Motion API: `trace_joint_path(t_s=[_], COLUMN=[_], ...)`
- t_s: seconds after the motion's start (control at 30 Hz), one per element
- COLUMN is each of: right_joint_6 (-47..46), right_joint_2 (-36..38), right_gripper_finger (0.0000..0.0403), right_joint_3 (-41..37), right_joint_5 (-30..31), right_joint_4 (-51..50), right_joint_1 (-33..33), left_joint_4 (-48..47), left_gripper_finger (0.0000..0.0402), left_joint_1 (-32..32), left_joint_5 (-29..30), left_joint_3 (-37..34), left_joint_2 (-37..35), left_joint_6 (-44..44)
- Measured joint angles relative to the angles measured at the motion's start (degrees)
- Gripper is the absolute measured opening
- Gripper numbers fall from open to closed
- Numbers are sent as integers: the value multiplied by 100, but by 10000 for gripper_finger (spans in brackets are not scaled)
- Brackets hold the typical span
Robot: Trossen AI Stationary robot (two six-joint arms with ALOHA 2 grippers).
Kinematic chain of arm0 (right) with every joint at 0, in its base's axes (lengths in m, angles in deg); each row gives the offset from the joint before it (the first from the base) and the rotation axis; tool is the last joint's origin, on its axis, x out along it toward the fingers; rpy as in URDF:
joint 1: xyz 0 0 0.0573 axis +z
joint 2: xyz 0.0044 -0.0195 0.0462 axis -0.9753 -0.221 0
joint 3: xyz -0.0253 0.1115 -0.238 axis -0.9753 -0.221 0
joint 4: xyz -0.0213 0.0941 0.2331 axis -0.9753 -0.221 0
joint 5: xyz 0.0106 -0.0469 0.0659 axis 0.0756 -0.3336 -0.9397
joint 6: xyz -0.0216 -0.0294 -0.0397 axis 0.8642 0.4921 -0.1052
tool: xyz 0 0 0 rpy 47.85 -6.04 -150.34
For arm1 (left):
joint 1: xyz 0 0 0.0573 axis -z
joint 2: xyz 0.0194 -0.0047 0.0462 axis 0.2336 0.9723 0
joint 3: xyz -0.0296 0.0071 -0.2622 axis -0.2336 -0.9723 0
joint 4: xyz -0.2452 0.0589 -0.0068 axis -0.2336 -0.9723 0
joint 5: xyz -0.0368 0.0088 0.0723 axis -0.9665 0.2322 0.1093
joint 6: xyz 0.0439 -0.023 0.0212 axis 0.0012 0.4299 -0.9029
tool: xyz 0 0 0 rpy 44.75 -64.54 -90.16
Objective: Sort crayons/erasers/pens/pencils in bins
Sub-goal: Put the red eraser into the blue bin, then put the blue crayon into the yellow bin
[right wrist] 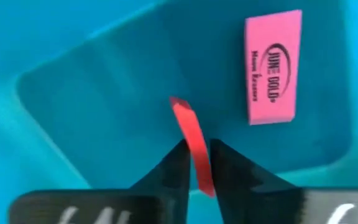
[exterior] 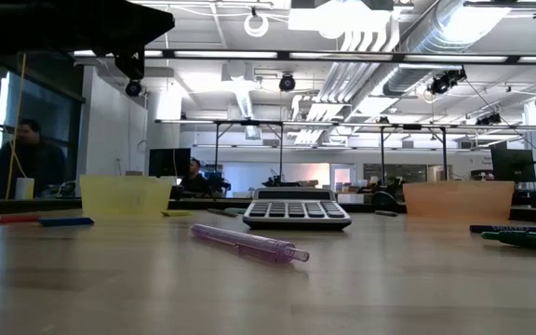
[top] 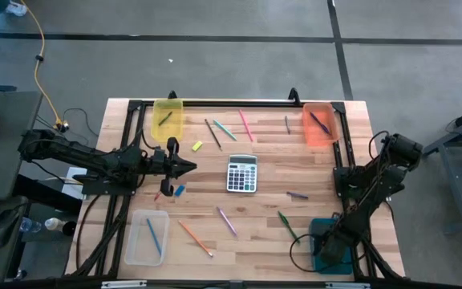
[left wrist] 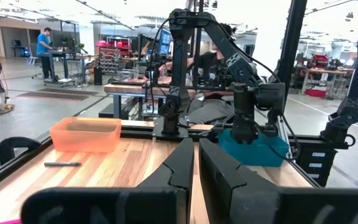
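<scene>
Right gripper down in the teal bin, fingers pinching a red eraser edge-on, pink eraser lying beside, left gripper clenched empty near the calculator, teal bin largely hidden from above by the arm.

From above, my right tool is buried under its own arm over the teal bin, whose contents I cannot see there. At my wrist the red eraser between my fingers is blurred, its lower end hidden. The clear bin is cut off low.
</scene>
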State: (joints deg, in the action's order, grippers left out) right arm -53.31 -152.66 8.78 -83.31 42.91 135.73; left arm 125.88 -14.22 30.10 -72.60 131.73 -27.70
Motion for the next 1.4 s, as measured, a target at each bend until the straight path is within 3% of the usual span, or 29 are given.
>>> trace_joint_path(t_s=[0.23,0.43,0.57,0.7,0.83,0.97,1.17,1.4], right_joint_6=[40,499,926,1169,1623,2146,3239,3955], right_joint_2=[-6,-6,-4,-2,54,262,780,1300], right_gripper_finger=[134,154,133,81,12,14,3,0], right_joint_3=[225,955,1655,2260,2677,2867,2092,302], right_joint_5=[-106,-229,-216,-156,609,1408,2115,1683], right_joint_4=[-502,-1353,-2073,-2859,-3229,-3202,-2221,-881], right_joint_1=[0,-114,-272,-454,-688,-948,-1499,-2643], left_joint_4=[-50,-53,-98,-147,-179,-177,-216,-308], left_gripper_finger=[16,16,16,16,16,16,16,16], left_joint_1=[0,0,0,2,2,2,2,2], left_joint_5=[-17,-20,-22,-22,-22,-26,-35,-35], left_joint_3=[0,0,0,0,0,0,0,0], left_joint_2=[2,2,2,2,2,2,2,2], left_joint_6=[-97,-94,-94,-94,-94,-58,-44,12])
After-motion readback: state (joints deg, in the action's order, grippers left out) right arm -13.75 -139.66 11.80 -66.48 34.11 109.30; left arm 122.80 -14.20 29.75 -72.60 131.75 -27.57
